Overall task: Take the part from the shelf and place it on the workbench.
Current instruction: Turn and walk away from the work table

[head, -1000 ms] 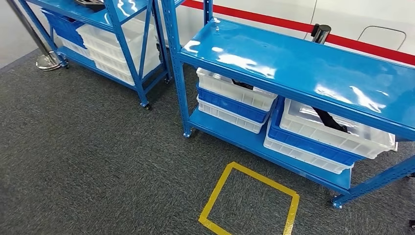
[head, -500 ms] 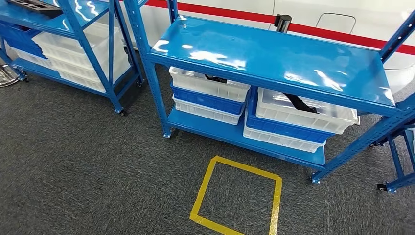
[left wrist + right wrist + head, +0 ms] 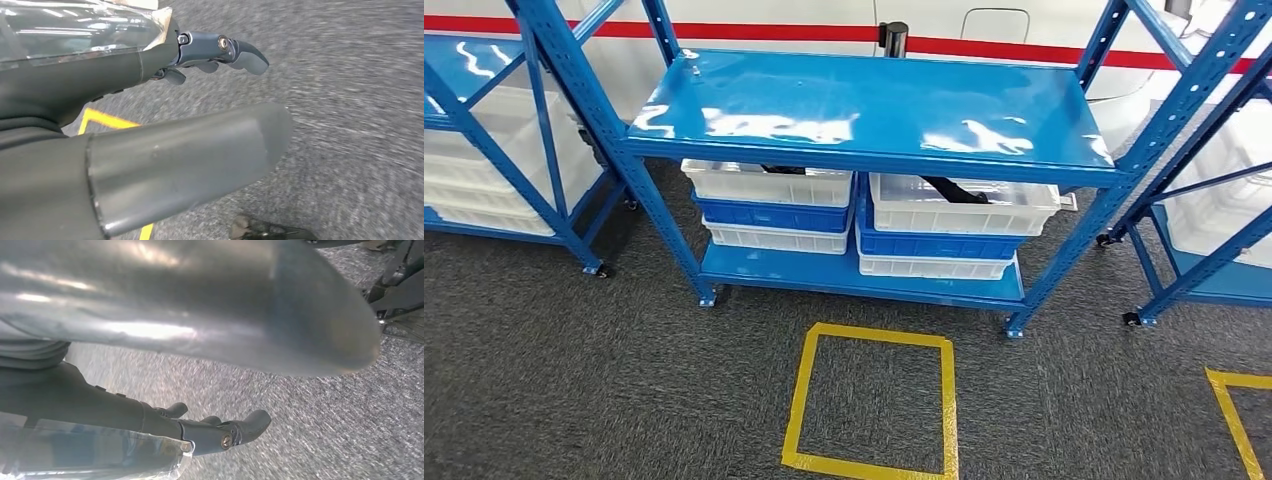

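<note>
With both the left hand [image 3: 210, 55] and right hand [image 3: 220, 432] empty, fingers loosely apart, reaching into the bin [image 3: 964, 205] risks knocking the shelf [image 3: 874, 110] above.

Yellow tape square [image 3: 871, 403] sits on the grey carpet [image 3: 574, 380], just in front of the rack. Another taped corner [image 3: 1236, 412] peeks in far right. Behind, a red stripe [image 3: 754, 32] runs along the white wall, with what looks like a black post top [image 3: 891, 37].
</note>
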Action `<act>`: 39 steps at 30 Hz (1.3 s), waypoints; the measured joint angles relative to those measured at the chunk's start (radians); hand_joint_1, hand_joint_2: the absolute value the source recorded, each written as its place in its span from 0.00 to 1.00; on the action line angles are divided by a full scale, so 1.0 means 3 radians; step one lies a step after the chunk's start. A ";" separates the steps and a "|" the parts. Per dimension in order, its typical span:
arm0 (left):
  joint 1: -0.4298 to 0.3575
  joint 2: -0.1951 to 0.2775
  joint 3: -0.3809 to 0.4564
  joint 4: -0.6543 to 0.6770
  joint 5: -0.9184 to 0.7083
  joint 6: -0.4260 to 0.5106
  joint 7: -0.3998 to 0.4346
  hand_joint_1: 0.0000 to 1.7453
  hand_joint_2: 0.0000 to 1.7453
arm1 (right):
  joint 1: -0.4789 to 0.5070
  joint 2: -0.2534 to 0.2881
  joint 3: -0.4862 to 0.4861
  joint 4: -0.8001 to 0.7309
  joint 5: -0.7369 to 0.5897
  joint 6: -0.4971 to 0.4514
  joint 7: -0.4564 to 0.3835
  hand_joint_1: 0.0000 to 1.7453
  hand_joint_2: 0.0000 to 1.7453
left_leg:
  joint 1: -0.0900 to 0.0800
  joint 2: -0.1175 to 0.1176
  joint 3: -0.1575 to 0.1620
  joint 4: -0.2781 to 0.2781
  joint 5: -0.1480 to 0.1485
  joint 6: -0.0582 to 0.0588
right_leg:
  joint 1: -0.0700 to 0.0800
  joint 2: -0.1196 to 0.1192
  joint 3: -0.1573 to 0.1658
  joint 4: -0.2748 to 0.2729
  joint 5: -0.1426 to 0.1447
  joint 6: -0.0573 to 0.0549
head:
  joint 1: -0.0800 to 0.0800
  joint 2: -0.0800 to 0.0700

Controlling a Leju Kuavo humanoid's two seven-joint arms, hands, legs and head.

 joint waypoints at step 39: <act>-0.0006 0.0014 -0.0010 0.0000 0.0010 0.0098 0.0044 0.00 1.00 | 0.0018 0.0020 -0.0005 0.0001 0.0181 -0.0376 -0.0147 0.00 0.00 | -0.0097 0.0172 0.0034 -0.0158 0.0072 0.0054 | 0.0049 -0.0239 -0.0020 -0.0017 -0.0012 0.0024 | 0.0010 0.0000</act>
